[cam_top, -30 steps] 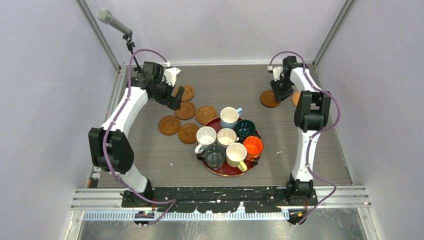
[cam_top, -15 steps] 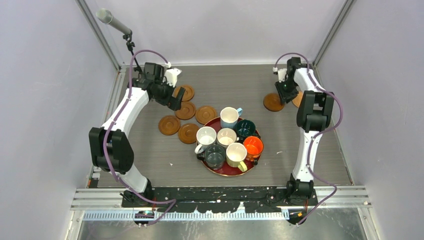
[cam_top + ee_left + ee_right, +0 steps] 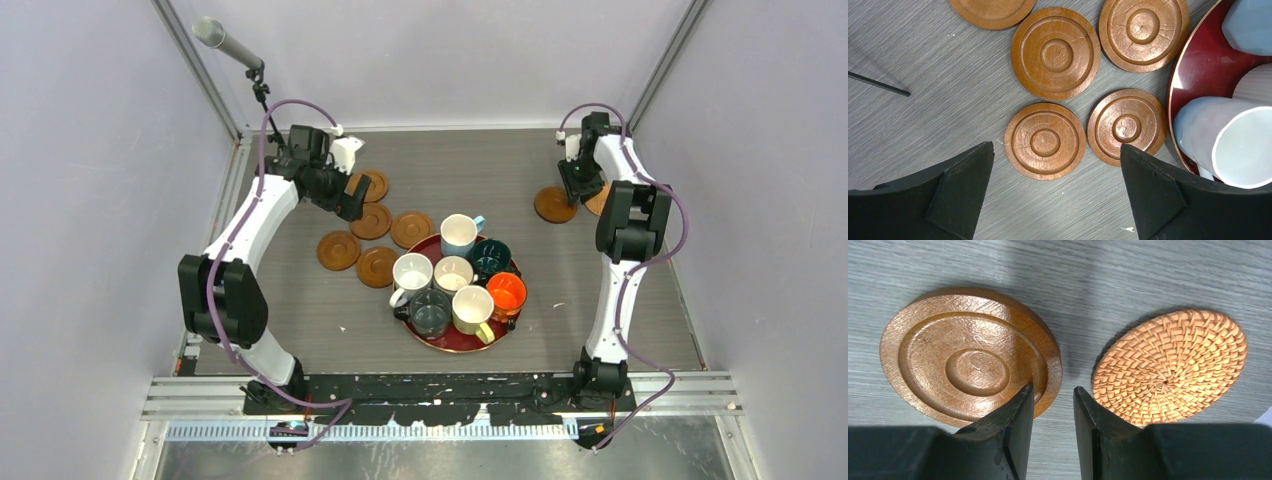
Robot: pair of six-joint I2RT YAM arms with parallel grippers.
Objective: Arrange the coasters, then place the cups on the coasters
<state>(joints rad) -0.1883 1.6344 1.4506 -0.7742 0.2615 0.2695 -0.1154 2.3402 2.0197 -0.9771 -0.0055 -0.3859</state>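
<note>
R fingers (image 3: pixel 1024 412) nearly closed, narrow gap. One tip sits on the rim of the wooden coaster (image 3: pixel 970 355); can't tell if it's actually gripped. Woven coaster (image 3: pixel 1170 367) is just beside it at 3 o'clock. Both lie at 2 o'clock of the tray (image 3: pixel 447 342).

L fingers (image 3: pixel 970 175) full open, empty, over the coaster cluster (image 3: pixel 372 220) at the tray's 10 o'clock. All 7 cups (image 3: pixel 453 272) are on the tray.

Risks:
- R: tip slips off the rim, coaster skids into the woven one.
- L: cluster is packed tight, and the white cup (image 3: pixel 1238 145) and tray edge are close at 3 o'clock. Closing may drag neighbours or clip the cup.
</note>
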